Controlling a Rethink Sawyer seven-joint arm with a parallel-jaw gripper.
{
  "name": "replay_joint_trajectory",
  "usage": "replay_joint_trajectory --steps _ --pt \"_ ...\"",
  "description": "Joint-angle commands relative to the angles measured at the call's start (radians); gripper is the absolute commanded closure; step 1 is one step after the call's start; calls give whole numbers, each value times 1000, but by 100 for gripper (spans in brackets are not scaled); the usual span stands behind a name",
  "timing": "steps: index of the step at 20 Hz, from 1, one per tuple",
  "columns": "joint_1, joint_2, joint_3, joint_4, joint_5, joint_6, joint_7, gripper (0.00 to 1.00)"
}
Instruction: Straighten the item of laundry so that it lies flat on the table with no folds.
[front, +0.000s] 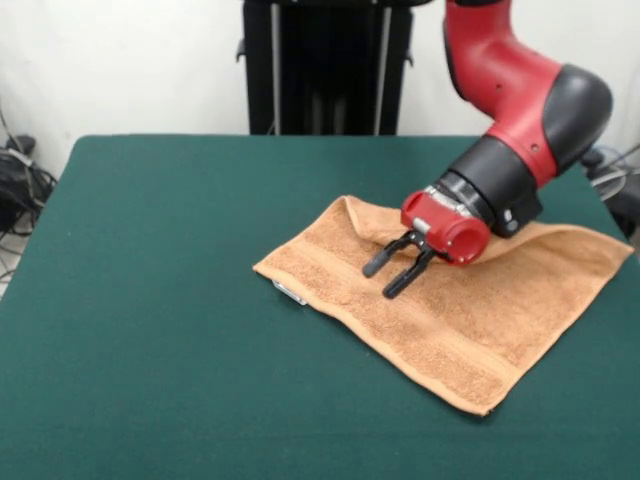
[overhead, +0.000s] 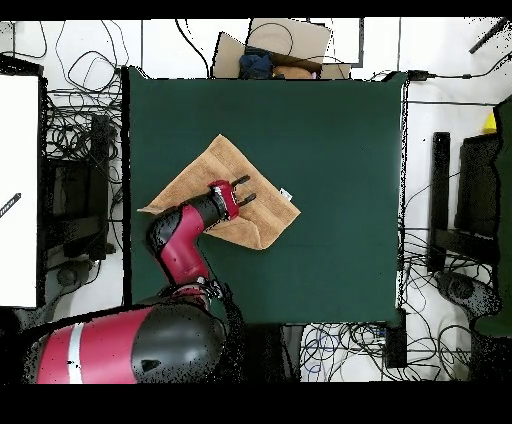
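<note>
The peach-orange towel (front: 470, 320) lies spread on the dark green table (front: 150, 300), right of the middle, turned cornerwise. Its far edge by the arm is raised and turned over in a fold. A small white tag (front: 290, 292) sticks out at its near-left edge. My gripper (front: 380, 282) hangs just over the towel's left part. Its two black fingers are apart and hold nothing. In the overhead view the gripper (overhead: 249, 189) is over the towel (overhead: 205, 170), near the tag (overhead: 286, 195). The arm hides part of the towel.
The black pedestal (front: 325, 65) stands behind the table's far edge. The towel's right corner reaches close to the table's right edge (front: 625, 250). Cables and equipment (overhead: 75, 190) lie around the table, and a cardboard box (overhead: 275, 45) lies beyond one end.
</note>
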Motion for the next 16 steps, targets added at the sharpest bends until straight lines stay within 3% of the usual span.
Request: replay_joint_trajectory --steps 1,9,16 --pt "-23 -8 39 -21 64 169 -46 0" --pt "16 -123 60 74 260 228 -176 0" --pt "40 -148 53 81 316 224 -215 0"
